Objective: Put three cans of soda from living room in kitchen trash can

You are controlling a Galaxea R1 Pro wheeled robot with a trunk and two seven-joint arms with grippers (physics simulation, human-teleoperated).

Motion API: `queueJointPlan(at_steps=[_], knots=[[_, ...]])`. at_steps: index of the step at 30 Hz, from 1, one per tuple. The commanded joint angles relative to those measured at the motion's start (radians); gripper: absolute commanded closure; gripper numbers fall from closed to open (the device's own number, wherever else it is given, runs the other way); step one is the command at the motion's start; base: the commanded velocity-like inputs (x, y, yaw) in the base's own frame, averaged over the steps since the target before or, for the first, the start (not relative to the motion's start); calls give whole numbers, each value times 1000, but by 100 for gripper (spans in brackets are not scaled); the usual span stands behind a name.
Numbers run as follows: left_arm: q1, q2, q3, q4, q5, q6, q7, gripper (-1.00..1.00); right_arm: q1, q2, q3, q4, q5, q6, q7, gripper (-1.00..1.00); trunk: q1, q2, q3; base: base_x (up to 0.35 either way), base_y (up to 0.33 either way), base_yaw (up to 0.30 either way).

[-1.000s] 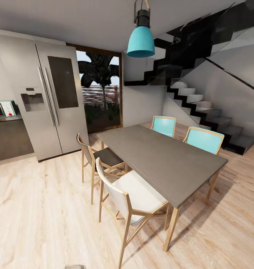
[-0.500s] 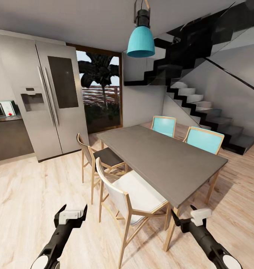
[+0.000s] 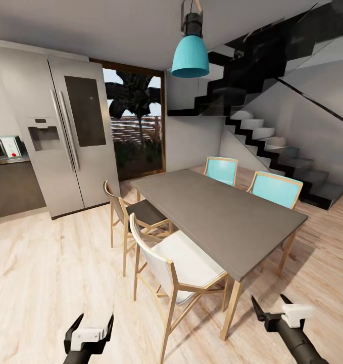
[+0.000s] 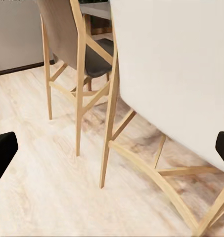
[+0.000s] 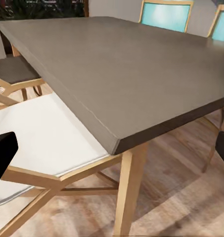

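The robot stands in the kitchen (image 3: 35, 237), facing the fridge (image 3: 65, 136) and a grey dining desk (image 3: 216, 212) ringed by chairs; no soda cans and no trash can can be made out in these pictures, so the step in hand looks like travel toward the living room to fetch them. The left pincer (image 3: 89, 328) and the right pincer (image 3: 274, 309) hang low in the head view, both with fingers spread apart and nothing between them. To drive well, I would keep the arms tucked in and steer wide of the white chair (image 3: 184, 263) and the desk corner, since both sit close ahead; the open floor (image 3: 45, 283) to the left seems the safer path. The head view gives the whole room: blue lamp (image 3: 190, 55), stairs (image 3: 287, 151), glass door (image 3: 136, 126). The left wrist view adds the chair legs (image 4: 109, 128) near the floor, useful for judging clearance. The right wrist view shows the desk's bare top and its edge above the white seat (image 5: 47, 133).
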Motion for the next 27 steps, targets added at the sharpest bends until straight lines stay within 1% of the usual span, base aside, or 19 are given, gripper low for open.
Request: queueJointPlan(at_steps=[1, 2, 4, 5, 9, 16, 24, 27], knots=[[1, 1, 1, 5, 0, -8, 0, -100, 0, -1, -3, 5, -11, -3, 0, -100, 0, 0, 0, 0, 0, 0], [2, 5, 3, 19, 9, -31, 1, -100, 1, -3, -9, 14, -35, -8, 1, -100, 0, 0, 0, 0, 0, 0], [2, 11, 3, 37, 26, -42, 1, -100, 2, -3, -11, 22, -44, -10, 1, -100, 0, 0, 0, 0, 0, 0], [2, 18, 4, 53, 44, -49, 1, -100, 2, -1, -13, 33, -50, -12, 1, -100, 0, 0, 0, 0, 0, 0], [2, 26, 3, 69, 64, -57, 3, -100, 2, 3, -15, 48, -56, -12, -1, -100, 0, 0, 0, 0, 0, 0], [2, 31, 2, 83, 76, -61, 6, -100, 2, 5, -16, 60, -60, -13, -1, -100, 0, 0, 0, 0, 0, 0], [2, 30, 1, 87, 76, -62, 7, -100, 2, 6, -16, 70, -60, -15, -1, -100, 0, 0, 0, 0, 0, 0], [2, 29, 0, 89, 73, -62, 7, -100, 1, 4, -16, 94, -59, -13, -7, -100, 0, 0, 0, 0, 0, 0]])
